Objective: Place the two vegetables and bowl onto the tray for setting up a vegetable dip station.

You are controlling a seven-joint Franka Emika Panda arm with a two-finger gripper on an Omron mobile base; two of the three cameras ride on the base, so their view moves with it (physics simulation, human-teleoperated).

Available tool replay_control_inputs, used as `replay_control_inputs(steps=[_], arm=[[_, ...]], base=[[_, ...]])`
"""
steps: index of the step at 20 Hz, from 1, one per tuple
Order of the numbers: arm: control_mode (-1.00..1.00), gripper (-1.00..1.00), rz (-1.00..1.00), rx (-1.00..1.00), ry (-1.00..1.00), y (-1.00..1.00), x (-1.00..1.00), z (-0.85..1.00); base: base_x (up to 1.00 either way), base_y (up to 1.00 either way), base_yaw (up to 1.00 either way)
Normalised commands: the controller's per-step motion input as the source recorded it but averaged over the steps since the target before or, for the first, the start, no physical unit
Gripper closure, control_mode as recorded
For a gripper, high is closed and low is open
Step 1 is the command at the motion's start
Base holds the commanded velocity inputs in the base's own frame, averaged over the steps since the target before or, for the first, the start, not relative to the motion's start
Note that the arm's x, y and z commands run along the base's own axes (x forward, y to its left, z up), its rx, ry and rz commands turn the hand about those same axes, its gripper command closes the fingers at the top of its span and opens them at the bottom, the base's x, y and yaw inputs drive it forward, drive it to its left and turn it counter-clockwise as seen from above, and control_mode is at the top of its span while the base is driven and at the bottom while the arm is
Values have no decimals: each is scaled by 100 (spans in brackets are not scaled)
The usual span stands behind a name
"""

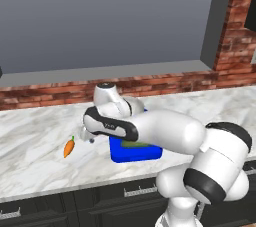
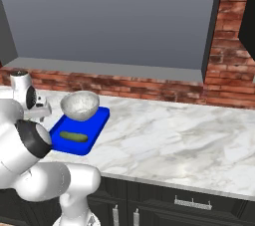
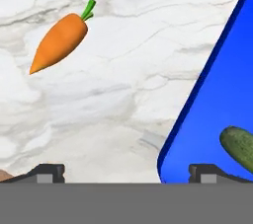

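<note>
Claw: my claw (image 3: 123,173) hangs low over the marble bench (image 3: 99,94), its 2 tips spread wide apart with nothing between them. In the left base view I see it at the arm's end (image 1: 89,136), between the carrot and the tray.

Carrot: the carrot (image 3: 59,43) lies bare on the bench, apart from the tray, not yet placed. The left base view has it (image 1: 69,147) just beside the claw, on the side away from the tray.

Cucumber: the cucumber (image 2: 73,136) already lies inside the tray, near its front end; its rounded tip (image 3: 239,146) pokes in at the edge of my hand view.

Bowl: the bowl (image 2: 79,105) sits at the tray's far end (I judge it to be on the tray, though its base is hard to make out).

Tray: the tray (image 2: 97,125) has one edge (image 3: 207,85) running just inside my right-hand tip in the hand view.

Key relation: from the claw, the carrot lies ahead and off toward the left-hand tip, well away from the tray edge. Its long axis runs diagonally in the hand view, green stem up and right, point down and left.

Next move, my judgement: I need to shift away from the tray and roll the wrist so the tips close across that axis.

Progress: 2 of 3 things appear done.
</note>
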Motion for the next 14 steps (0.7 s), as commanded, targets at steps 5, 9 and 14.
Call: replay_control_inputs(steps=[5,9,14], arm=[[-100,-100,-32,0,0,45,30,0],[-100,-100,-35,0,0,40,31,-3],[-100,-100,-32,0,2,40,33,-11]], base=[[0,0,0],[0,0,0],[0,0,0]])
